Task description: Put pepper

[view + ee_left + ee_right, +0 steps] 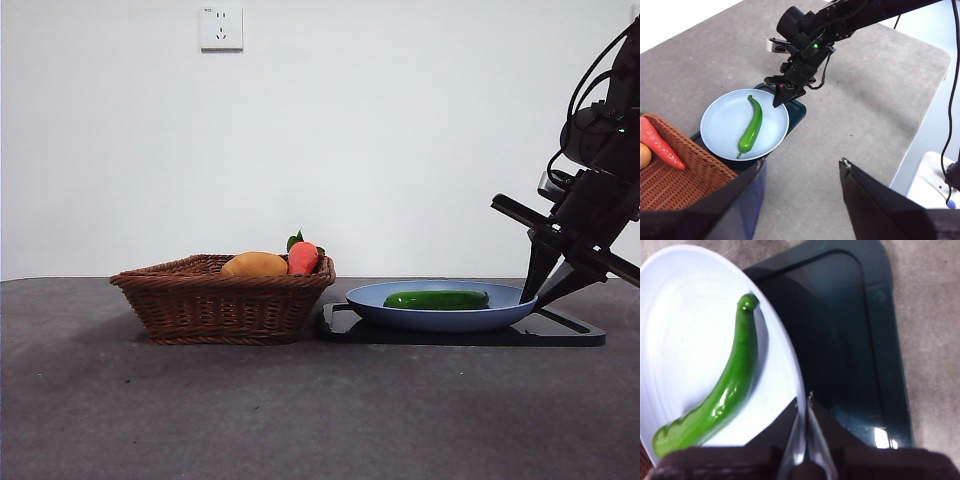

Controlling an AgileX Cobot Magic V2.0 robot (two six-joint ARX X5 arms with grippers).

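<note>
Woven brown wicker basket (pixel 222 300) beside glossy green pepper (pixel 437 299) on pale-blue plate (pixel 375 303).
Right gripper (pixel 545 292), jaws closed and empty, at the plate's rim; left gripper (pixel 800 192) parted, empty.

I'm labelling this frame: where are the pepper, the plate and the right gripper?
pepper (pixel 751 128): left wrist view, middle of its body.
plate (pixel 722 125): left wrist view, bare inner surface.
right gripper (pixel 805 402): right wrist view, between the tips of its shut jaws, at the plate's rim.

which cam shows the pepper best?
Right wrist view: the pepper fills the frame, whole, lying on the plate. Left wrist view shows it whole but small; front view only side-on, behind the plate rim.
</note>
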